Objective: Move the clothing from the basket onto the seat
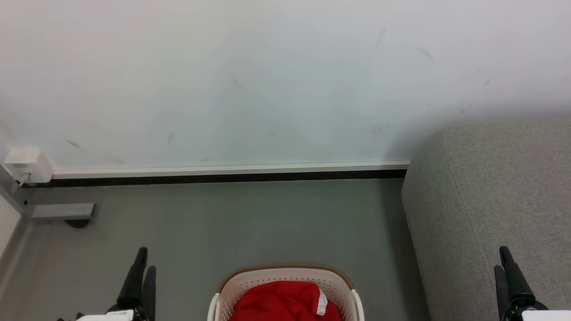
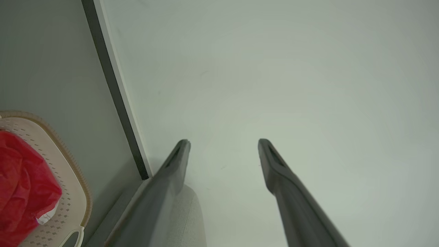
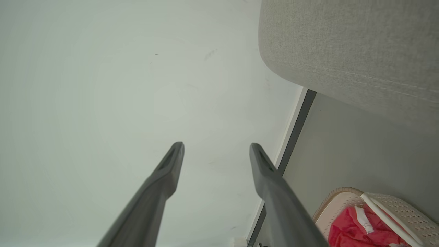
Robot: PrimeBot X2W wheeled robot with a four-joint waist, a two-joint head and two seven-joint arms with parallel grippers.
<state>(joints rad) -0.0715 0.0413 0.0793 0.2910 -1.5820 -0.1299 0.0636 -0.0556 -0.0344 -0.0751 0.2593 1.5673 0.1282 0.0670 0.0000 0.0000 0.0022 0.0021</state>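
Note:
The red clothing (image 1: 281, 304) lies bunched in the cream basket (image 1: 285, 269), which stands on the floor at the bottom middle of the head view. The grey seat (image 1: 490, 200) rises to the right of the basket. My left gripper (image 1: 146, 263) hangs left of the basket and my right gripper (image 1: 500, 259) in front of the seat's edge, both apart from the clothing. In the left wrist view my left gripper (image 2: 224, 142) is open and empty, with the basket (image 2: 70, 178) and clothing (image 2: 20, 181) at the left. My right gripper (image 3: 216, 146) is open too, with the seat (image 3: 343, 44), basket (image 3: 337, 200) and clothing (image 3: 349, 230) to its right.
A white wall (image 1: 267, 80) with a dark baseboard (image 1: 223, 178) runs behind the basket. A white socket box (image 1: 27, 165) and a grey bracket (image 1: 62, 211) sit at the far left. Grey floor (image 1: 250, 223) lies between the wall and the basket.

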